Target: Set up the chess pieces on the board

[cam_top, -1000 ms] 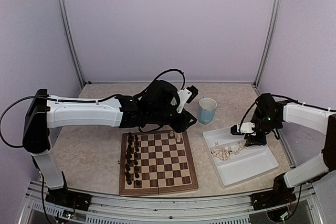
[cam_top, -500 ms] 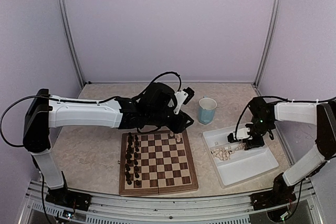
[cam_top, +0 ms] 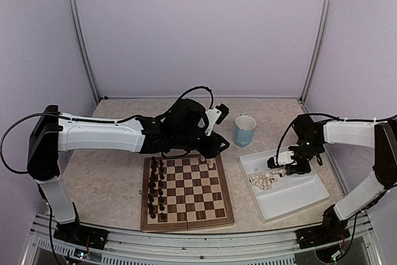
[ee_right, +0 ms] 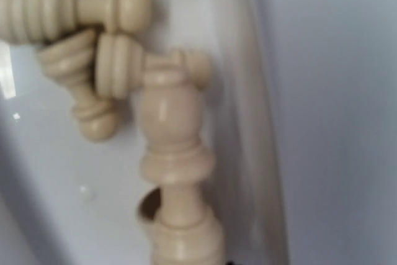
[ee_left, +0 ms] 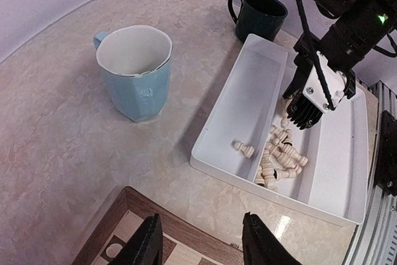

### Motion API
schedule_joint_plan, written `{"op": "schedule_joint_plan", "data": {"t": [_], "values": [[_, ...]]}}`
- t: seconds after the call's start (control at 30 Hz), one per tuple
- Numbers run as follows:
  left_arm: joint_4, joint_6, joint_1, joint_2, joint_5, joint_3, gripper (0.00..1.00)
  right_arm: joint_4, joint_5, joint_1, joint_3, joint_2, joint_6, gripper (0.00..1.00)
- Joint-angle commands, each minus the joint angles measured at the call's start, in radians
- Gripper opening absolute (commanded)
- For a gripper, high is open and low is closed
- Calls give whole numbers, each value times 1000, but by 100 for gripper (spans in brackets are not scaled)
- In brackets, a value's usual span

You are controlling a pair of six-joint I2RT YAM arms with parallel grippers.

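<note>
Chess pieces (ee_left: 279, 156): cream, heaped loose in the white tray (ee_left: 248, 85) right of the board (cam_top: 186, 190). The right gripper (ee_left: 304, 107) is down on the heap, probably to pick one; whether its jaws are together or apart cannot be told. Left gripper (ee_left: 201, 224): jaws apart, empty, poised over the board's far right corner. Around: dark pieces (cam_top: 155, 190) ranked along the board's left side, a blue mug (ee_left: 136, 69) and a dark mug (ee_left: 260, 13) on the counter (ee_left: 62, 134); tangled neighbours and the tray wall crowd the pick.

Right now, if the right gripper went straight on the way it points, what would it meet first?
Probably the heap of cream chess pieces in the white tray: the right gripper points down at them, and they fill its wrist view. Depth is unclear.
</note>
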Motion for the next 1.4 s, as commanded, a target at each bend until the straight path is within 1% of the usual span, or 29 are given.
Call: {"op": "schedule_joint_plan", "data": {"t": [0.0,0.1,0.2,0.37,0.6,0.77,1.03,1.13,1.23,1.37], "values": [[36,-9,1,-28,39,-8,45,-63,-58,9,22,-75,18,9],[56,-25,-6,-24,61,-17,45,-101,-107,9,30,-116,48,9],[135,-61,-17,-18,89,-49,45,-122,-192,9,35,-167,99,8],[275,-112,-41,19,146,-84,44,-74,-362,1,-12,-226,204,6],[452,-177,-95,132,217,-56,44,-14,-532,-15,-59,-290,296,6],[476,-206,-125,221,228,20,44,1,-578,-15,-66,-325,332,7],[515,-235,-141,275,234,86,43,8,-582,-15,-72,-353,350,8],[506,-235,-144,300,229,102,44,7,-596,-15,-68,-365,364,8],[538,-222,-148,298,202,58,46,0,-616,-15,-61,-381,380,8],[713,-212,-149,253,184,-87,49,-32,-661,-17,-38,-396,396,8]]}}
